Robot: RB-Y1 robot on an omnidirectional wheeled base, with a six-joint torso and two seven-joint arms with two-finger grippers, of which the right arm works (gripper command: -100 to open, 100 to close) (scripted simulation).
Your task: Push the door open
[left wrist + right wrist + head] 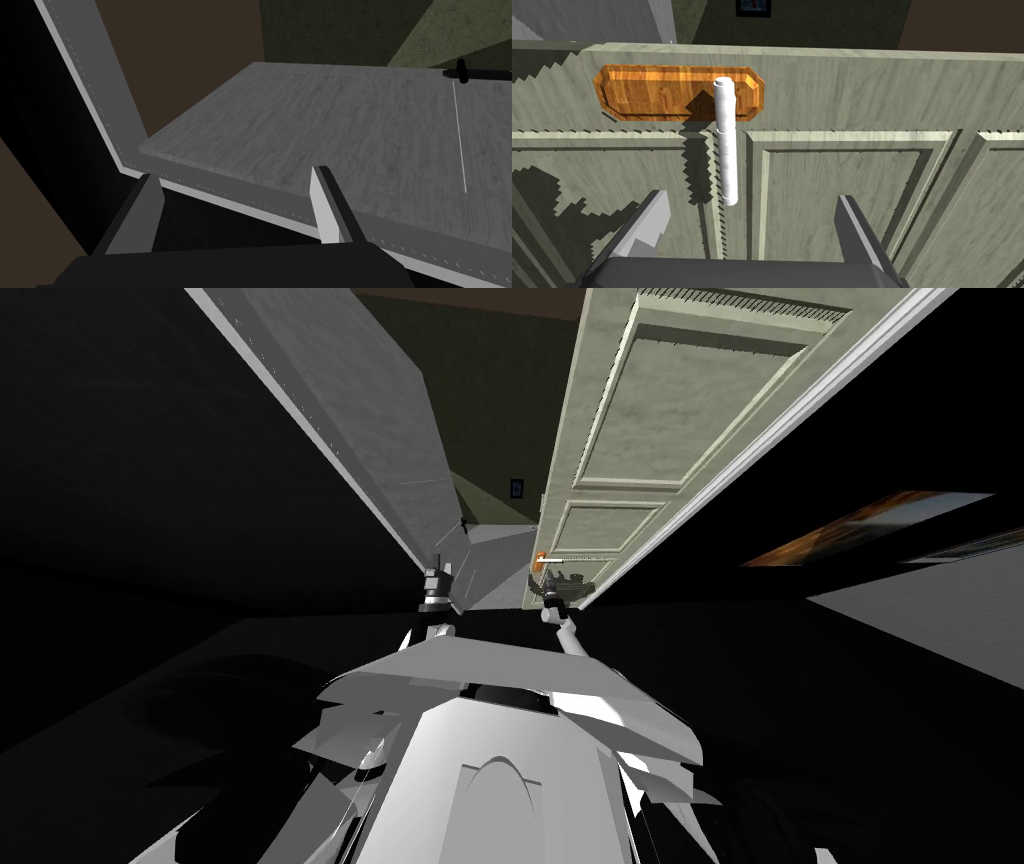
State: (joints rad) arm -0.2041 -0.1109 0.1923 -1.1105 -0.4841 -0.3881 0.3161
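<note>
The pale green panelled door [862,90] stands flat just ahead of the right gripper [754,225], whose fingers are spread apart. Fixed on it, beyond the fingertips, is an orange-brown wooden plate [647,90], set lengthwise near the door's edge. A white lever handle [728,150] springs from that plate and reaches back toward the gap between the fingers, apart from both. Ahead of the left gripper [235,210], also spread, lies a grey wood-grained panel [325,130] bearing a small black handle [461,72] at its far corner, well beyond the fingers.
</note>
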